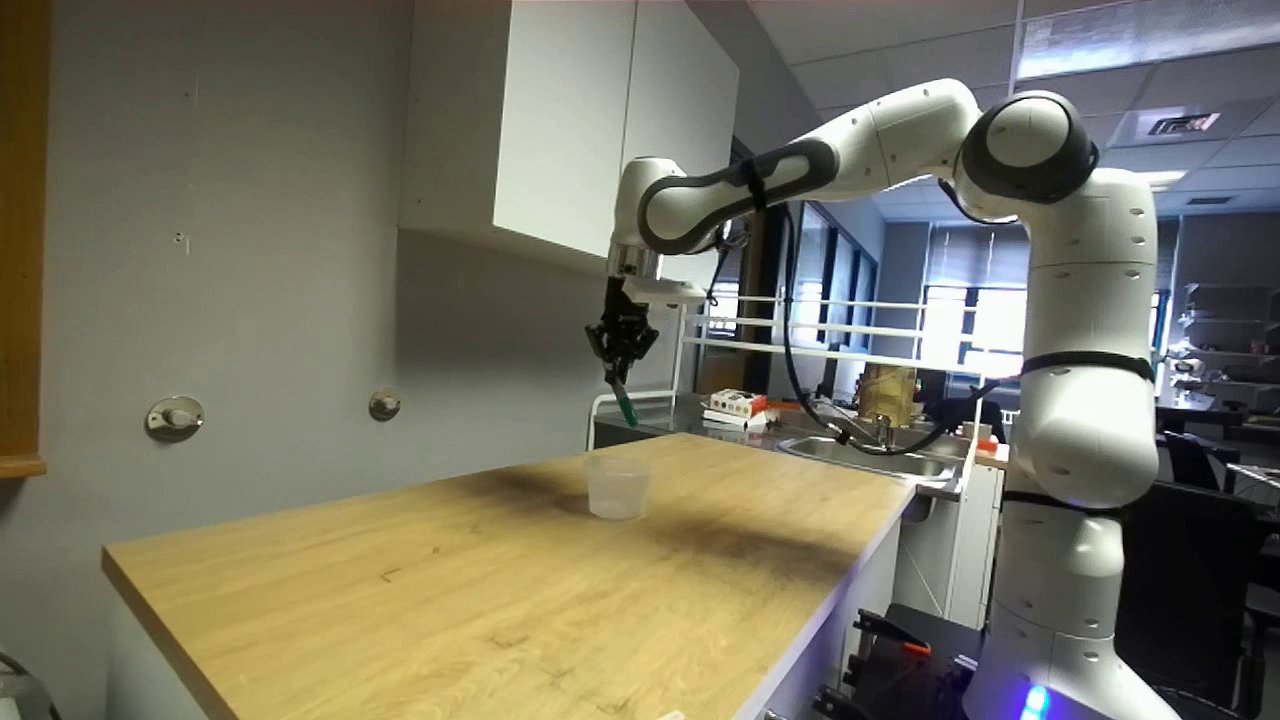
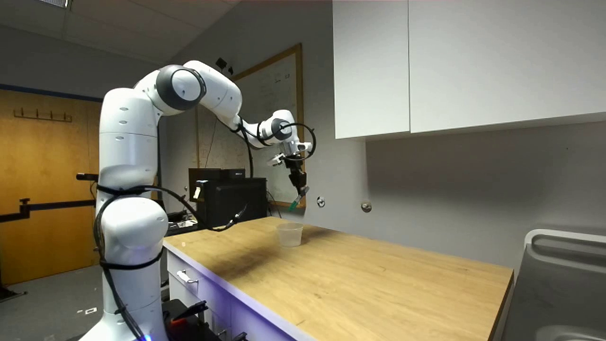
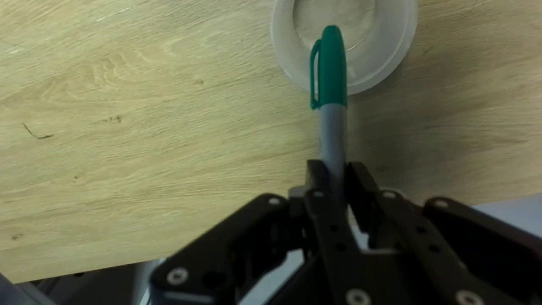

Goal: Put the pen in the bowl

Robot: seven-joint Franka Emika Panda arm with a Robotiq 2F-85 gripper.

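The pen has a green cap and a grey barrel; it shows in both exterior views (image 1: 625, 407) (image 2: 297, 203) and in the wrist view (image 3: 332, 72). My gripper (image 1: 616, 378) (image 2: 302, 190) (image 3: 334, 171) is shut on the pen's grey barrel. The cap end points down and out of the jaws, and the pen is tilted. The bowl (image 1: 618, 492) (image 2: 289, 235) (image 3: 383, 59) is whitish, translucent and upright on the wooden counter. The pen is above the bowl, apart from it. In the wrist view the cap overlaps the bowl's near rim and inside.
The wooden counter (image 1: 480, 600) (image 2: 378, 284) runs along a grey wall. White wall cabinets (image 1: 570, 120) (image 2: 450, 66) hang above. A sink (image 1: 920, 465) and a white rack (image 1: 830, 350) stand beyond the counter's far end in an exterior view. A black box-like device (image 2: 232, 203) stands behind the arm.
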